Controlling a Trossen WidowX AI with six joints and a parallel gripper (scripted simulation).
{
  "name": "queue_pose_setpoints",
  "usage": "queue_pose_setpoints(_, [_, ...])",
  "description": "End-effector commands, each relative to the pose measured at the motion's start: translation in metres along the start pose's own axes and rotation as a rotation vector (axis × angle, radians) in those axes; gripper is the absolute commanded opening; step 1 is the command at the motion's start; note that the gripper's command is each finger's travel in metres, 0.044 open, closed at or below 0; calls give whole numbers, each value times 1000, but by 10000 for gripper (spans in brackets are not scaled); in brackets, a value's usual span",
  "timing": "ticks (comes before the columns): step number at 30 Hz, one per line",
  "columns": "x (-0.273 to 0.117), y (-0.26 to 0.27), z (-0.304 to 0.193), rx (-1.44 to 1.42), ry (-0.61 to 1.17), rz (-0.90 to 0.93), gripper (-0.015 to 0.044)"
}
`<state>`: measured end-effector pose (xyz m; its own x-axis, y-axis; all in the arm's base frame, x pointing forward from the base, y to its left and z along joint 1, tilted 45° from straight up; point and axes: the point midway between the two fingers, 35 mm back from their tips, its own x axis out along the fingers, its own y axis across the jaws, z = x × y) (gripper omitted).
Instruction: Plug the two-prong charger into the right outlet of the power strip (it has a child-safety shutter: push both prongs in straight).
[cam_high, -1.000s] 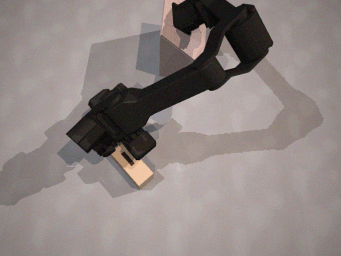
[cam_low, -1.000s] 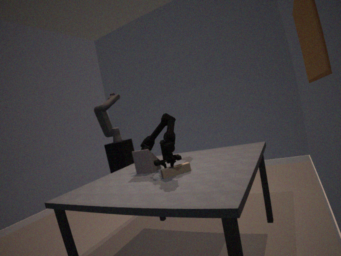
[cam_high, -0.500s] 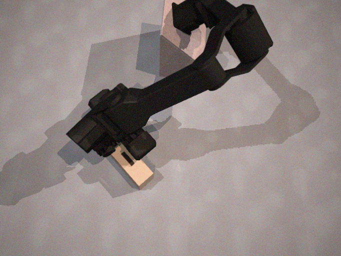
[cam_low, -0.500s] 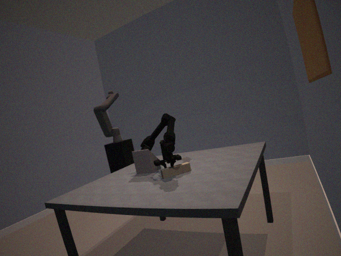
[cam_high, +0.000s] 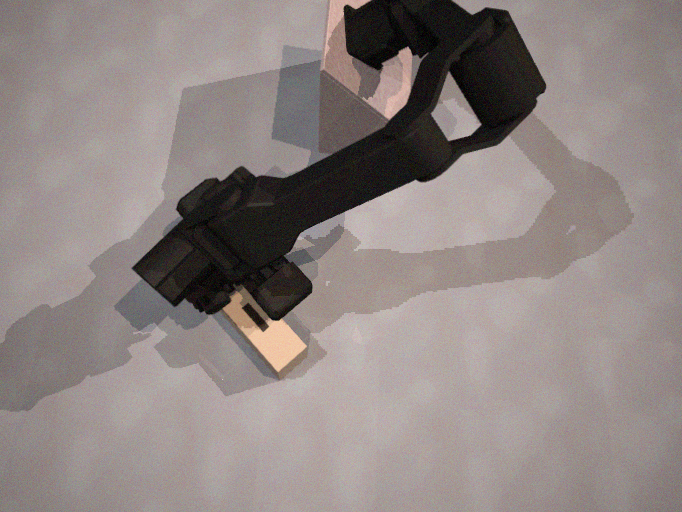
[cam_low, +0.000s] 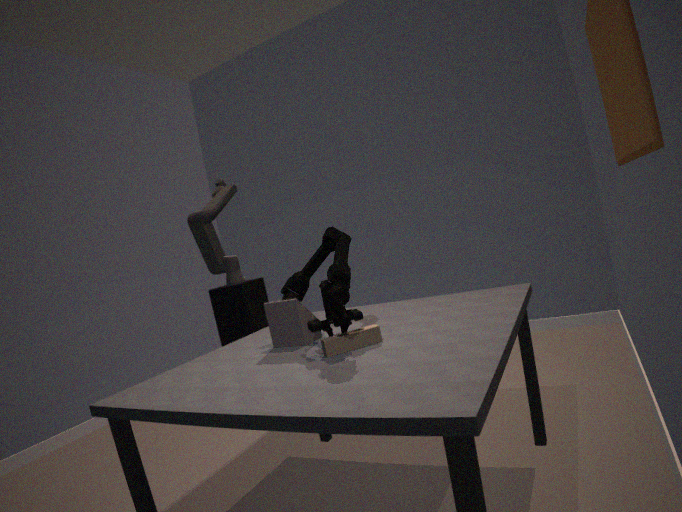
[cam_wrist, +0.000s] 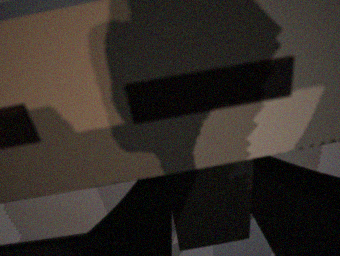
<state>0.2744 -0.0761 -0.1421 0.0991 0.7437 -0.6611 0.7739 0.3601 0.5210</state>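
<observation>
The power strip (cam_high: 283, 347) (cam_low: 358, 340) (cam_wrist: 55, 65) is a long tan block on the table. A black slot (cam_high: 255, 316) (cam_wrist: 210, 90) shows in its top, and part of a second dark slot (cam_wrist: 15, 126) shows at the left of the wrist view. My gripper (cam_low: 337, 331) (cam_wrist: 196, 159) is low over the strip, its fingers shut on the charger. The charger (cam_wrist: 215, 210) is a dark grey block between the fingers, at the strip's near long edge in the wrist view. Its prongs are hidden, and I cannot tell whether it touches the strip. In the top view the gripper covers it.
A pinkish-grey block with a sloped side (cam_high: 352, 121) (cam_low: 289, 325) stands on the table (cam_low: 220, 394) beside the arm, close to the strip. A grey second arm (cam_low: 208, 242) stands on a black pedestal (cam_low: 239, 308) beyond the table. An orange panel (cam_low: 622, 82) hangs at upper right.
</observation>
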Motion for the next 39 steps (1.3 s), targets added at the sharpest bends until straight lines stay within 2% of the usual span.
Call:
queue_pose_setpoints(1, [0,0,0,0,0,0,0])
queue_pose_setpoints(9, [0,0,0,0,0,0,0])
queue_pose_setpoints(26, [0,0,0,0,-1,0,440])
queue_pose_setpoints(39, [0,0,-3,-4,-7,-1,440])
